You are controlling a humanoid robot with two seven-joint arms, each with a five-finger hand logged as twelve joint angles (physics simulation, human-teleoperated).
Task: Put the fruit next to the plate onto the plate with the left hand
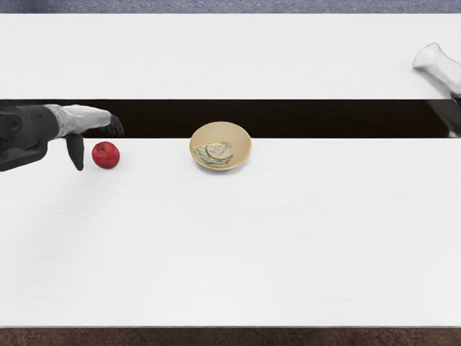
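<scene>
Clearly the left hand [90,137] is spread, holding nothing; the apple [106,155] lies between its thumb and fingertips, nine o'clock of the plate [242,141]. A glass vessel [434,61] shows at two o'clock.

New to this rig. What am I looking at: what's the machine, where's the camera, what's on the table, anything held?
This is a simulator render from a humanoid robot's head camera, looking down at a slant on a white table. The five-fingered left hand comes in from the left edge, fingers spread beside a red apple, and holds nothing. A tan patterned plate sits to the apple's right, apart from it. Part of a glass vessel shows at the top right.
</scene>
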